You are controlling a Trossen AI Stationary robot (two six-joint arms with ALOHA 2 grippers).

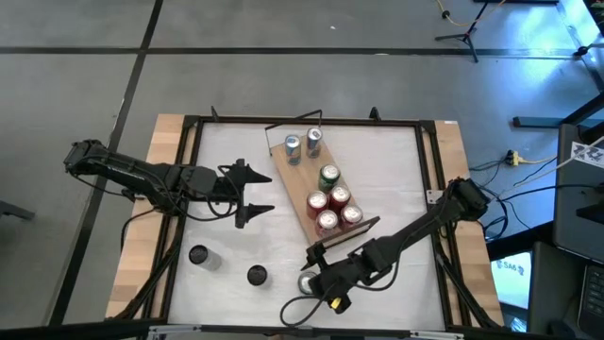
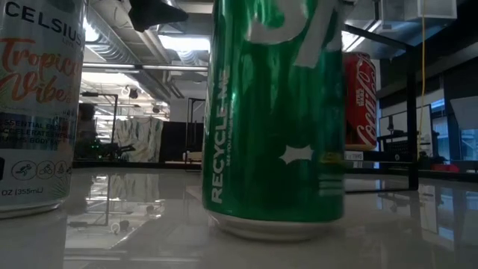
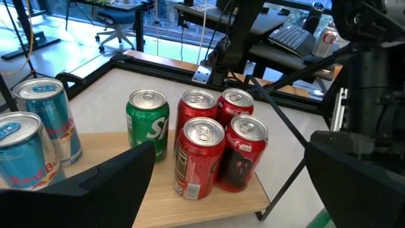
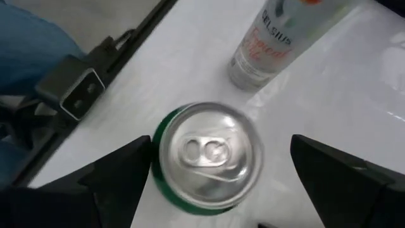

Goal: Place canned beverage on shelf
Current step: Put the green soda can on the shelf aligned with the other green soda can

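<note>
Standing upright on the white table [image 1: 226, 217] near its front edge, the green can [image 4: 207, 155] shows its pull-tab top between the spread fingers of the right gripper [image 1: 316, 276], which hangs above it with jaws wide and not touching. The shelf [image 1: 293, 189] lies slantwise, its long axis running from the wire end at the back toward the front right, carrying seven cans. The left gripper [image 1: 253, 194] waits wide open beside it.

Bright ceiling lights glare off the glossy white table [image 2: 149, 224]; the right wrist view is motion-blurred.
</note>
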